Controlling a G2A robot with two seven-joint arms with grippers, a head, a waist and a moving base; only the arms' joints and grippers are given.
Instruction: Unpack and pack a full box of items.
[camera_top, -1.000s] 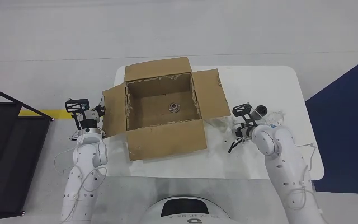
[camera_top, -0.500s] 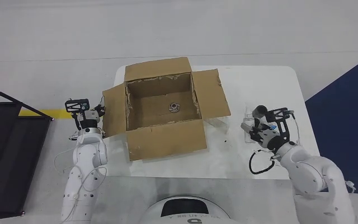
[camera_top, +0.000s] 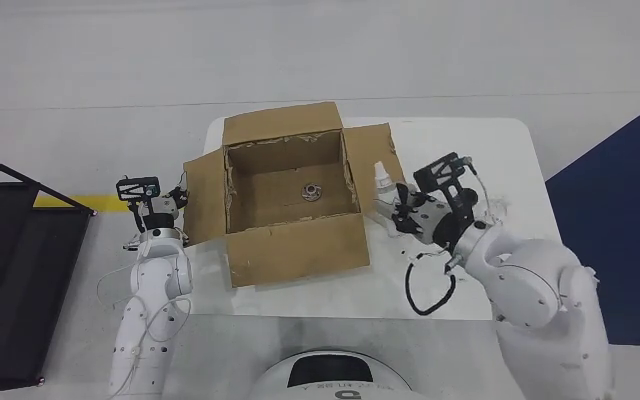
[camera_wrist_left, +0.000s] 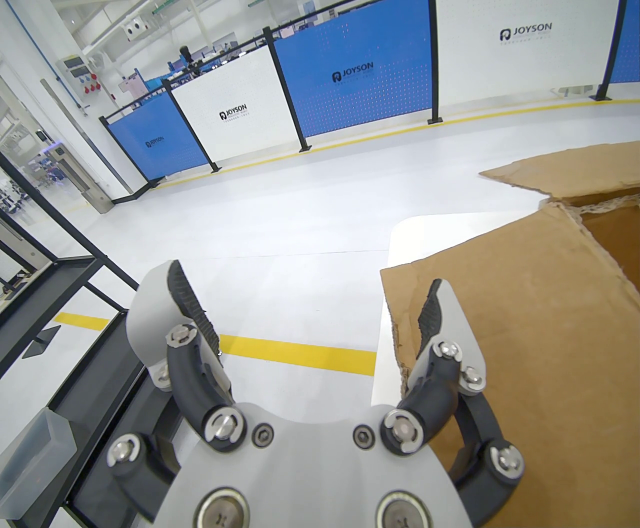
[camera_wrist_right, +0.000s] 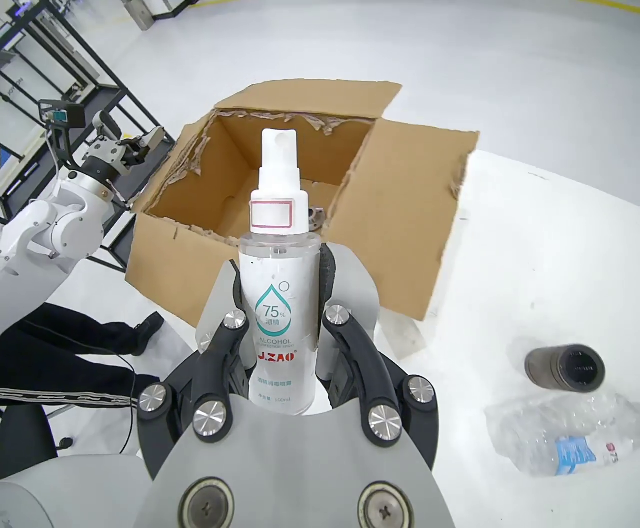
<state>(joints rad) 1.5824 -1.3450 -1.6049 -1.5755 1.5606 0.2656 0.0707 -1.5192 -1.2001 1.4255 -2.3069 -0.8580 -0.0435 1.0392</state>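
White table (camera_top: 450, 150) stands on a pale factory floor. Above it the right gripper (camera_wrist_right: 279, 272) is clamped around a clear spray bottle (camera_wrist_right: 276, 220), just beside the right flap of the open cardboard box (camera_top: 290, 250). One small metal part (camera_top: 312, 191) lies inside the box. A dark cylinder (camera_wrist_right: 565, 368) and a crumpled plastic bottle (camera_wrist_right: 555, 440) lie close together on the table. The left gripper (camera_wrist_left: 305, 280), fingers spread and holding nothing, is beside the left flap.

The spray bottle (camera_wrist_right: 279, 295) half hides a small metal part (camera_wrist_right: 316, 218).
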